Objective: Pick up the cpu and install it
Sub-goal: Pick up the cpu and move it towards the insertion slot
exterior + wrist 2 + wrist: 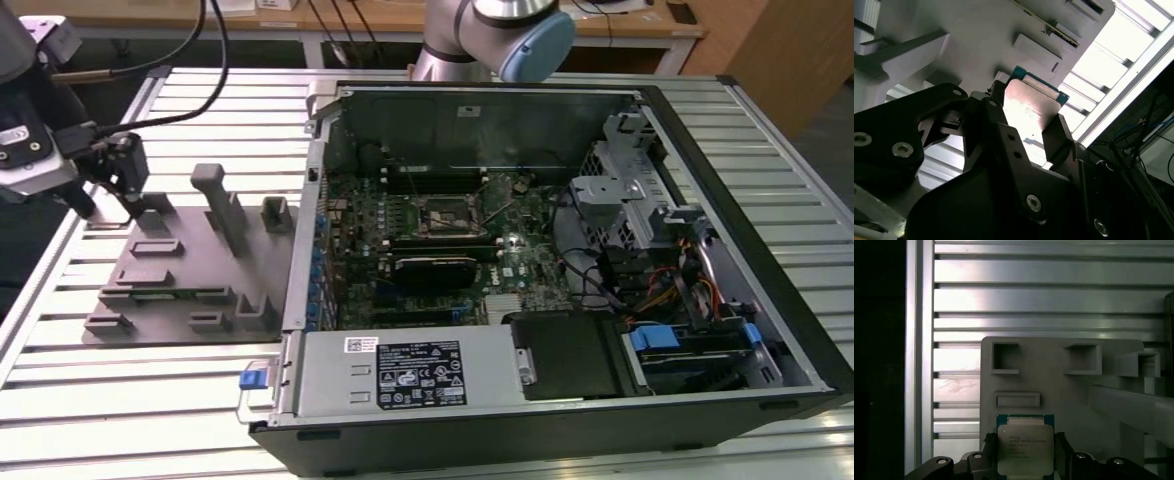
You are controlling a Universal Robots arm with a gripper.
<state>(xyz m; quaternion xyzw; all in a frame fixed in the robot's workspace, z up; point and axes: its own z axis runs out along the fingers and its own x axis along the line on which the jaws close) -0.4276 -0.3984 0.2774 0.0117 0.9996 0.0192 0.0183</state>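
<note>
Gripper (112,208) stands over the grey fixture (180,262) at the exterior view's left. Its fingers (1063,457) pinch the cpu (1025,446) by two opposite edges. Bare slatted table (1044,295) extends past the fixture edge. The open computer case (534,440) stands apart from the gripper. The cpu lid carries fine print.

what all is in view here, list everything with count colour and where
cpu: one, silvery-grey top with a green-blue edge, between the hand's fingers at the fixture
fixture: one, grey, upright blocks, on the table at the exterior view's left
computer case: one, black, open, on the table
motherboard: one, green, inside the case
socket: one, dark frame, on the motherboard
table: one, silver slatted metal
arm: one, grey with a blue cap, behind the case
hand: one, black, shut on the cpu's sides
</note>
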